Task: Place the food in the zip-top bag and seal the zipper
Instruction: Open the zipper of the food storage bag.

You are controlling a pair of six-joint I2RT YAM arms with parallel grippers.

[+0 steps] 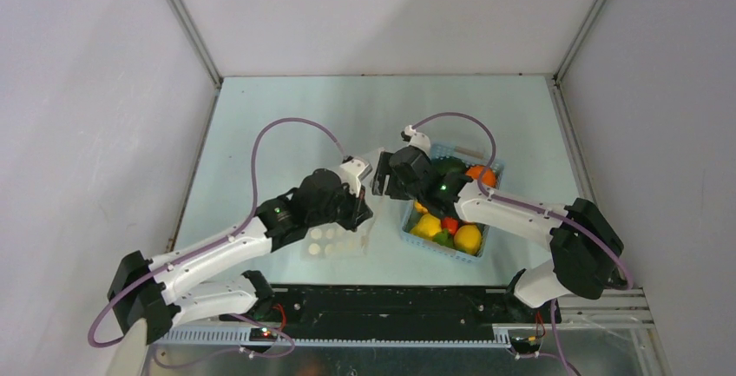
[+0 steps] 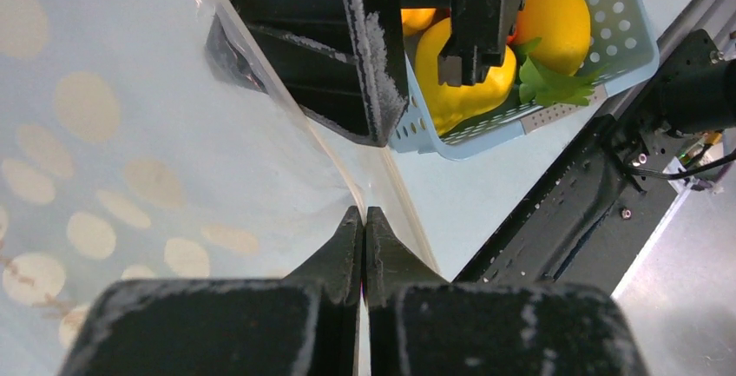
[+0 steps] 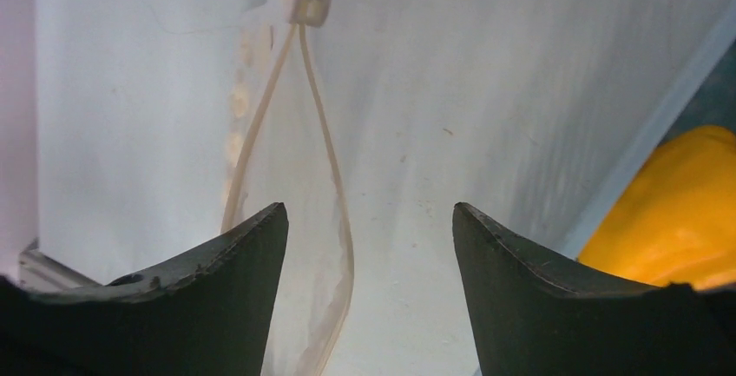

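Zip-top bag is held up over the table, just left of the basket holding the food. The fully closed left tool pinches its edge. Opening the mouth appears to be the step in hand. The right tool, jaws wide and empty, likely must grasp the other lip. Only the right wrist view shows the zipper gaping.

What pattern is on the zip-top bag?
The bag has pale round dots on clear plastic; clearest in left wrist view.

zip-top bag mouth seems narrowly open, basket close beside.

White-and-black arms, purple cables
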